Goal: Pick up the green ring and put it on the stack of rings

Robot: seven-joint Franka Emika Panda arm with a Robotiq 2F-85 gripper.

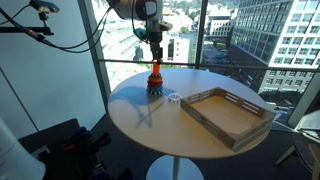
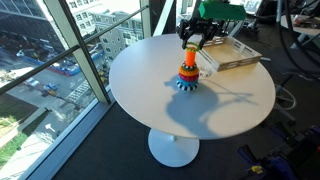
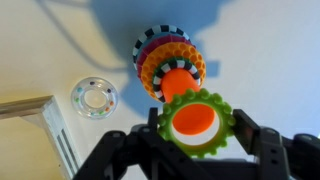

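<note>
The stack of rings [image 3: 168, 62] stands on the round white table [image 3: 270, 60], with an orange-red top and a dark base; it also shows in both exterior views [image 1: 155, 82] [image 2: 188, 76]. In the wrist view my gripper [image 3: 196, 128] is shut on the green ring [image 3: 199, 147], a knobbly yellow-green doughnut held flat between the fingers. The ring is right over the stack's orange tip, which shows through its hole. In both exterior views the gripper [image 1: 155, 55] [image 2: 191, 42] hangs directly above the stack; the ring can be made out in the second.
A whitish clear ring [image 3: 94, 97] lies on the table beside the stack, seen also in an exterior view [image 1: 173, 97]. A large wooden tray [image 1: 228, 112] [image 2: 228, 52] sits beyond it; its corner shows in the wrist view [image 3: 40, 108]. Windows stand beside the table.
</note>
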